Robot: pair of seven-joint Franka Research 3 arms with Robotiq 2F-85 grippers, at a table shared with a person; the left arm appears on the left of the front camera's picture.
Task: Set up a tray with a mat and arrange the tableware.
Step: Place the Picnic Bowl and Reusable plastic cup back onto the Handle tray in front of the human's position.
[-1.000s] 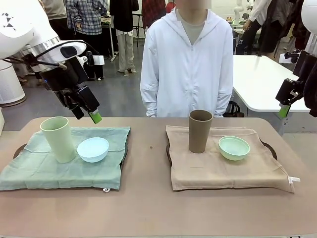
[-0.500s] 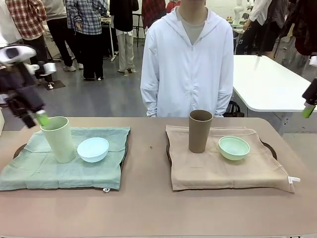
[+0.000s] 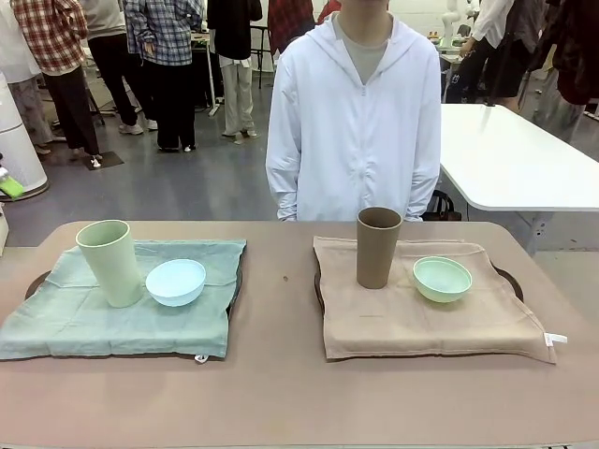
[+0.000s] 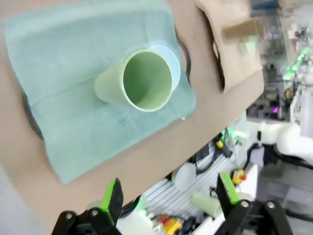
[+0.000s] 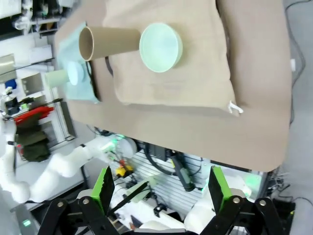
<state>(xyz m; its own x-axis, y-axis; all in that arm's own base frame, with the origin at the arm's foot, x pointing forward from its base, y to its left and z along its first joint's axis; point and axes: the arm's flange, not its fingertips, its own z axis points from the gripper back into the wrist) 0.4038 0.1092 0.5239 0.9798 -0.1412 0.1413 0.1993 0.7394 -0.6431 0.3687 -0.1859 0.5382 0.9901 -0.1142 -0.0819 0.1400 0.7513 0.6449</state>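
Note:
On the left, a dark tray (image 3: 37, 281) carries a green mat (image 3: 94, 313) with a tall pale green cup (image 3: 110, 262) and a light blue bowl (image 3: 176, 282). To the right, another tray (image 3: 510, 276) carries a brown mat (image 3: 421, 323) with a brown cup (image 3: 378, 247) and a mint green bowl (image 3: 442, 279). My left gripper (image 4: 170, 193) hangs open high over the table edge, to the left of the green mat. Open too, my right gripper (image 5: 161, 188) sits high to the right of the brown cup (image 5: 105, 41) and mint bowl (image 5: 160, 47). Nothing sits between either pair of fingers.
A person in a white hooded jacket (image 3: 356, 122) stands at the far side, hands off the table. A white table (image 3: 505, 159) stands behind on the right, with other people farther back. The strip of tabletop (image 3: 281, 309) between the trays is bare.
My left arm has swung away from the green mat to the left and up, out of the front view. My right gripper has left the right edge too. The tableware has not moved.

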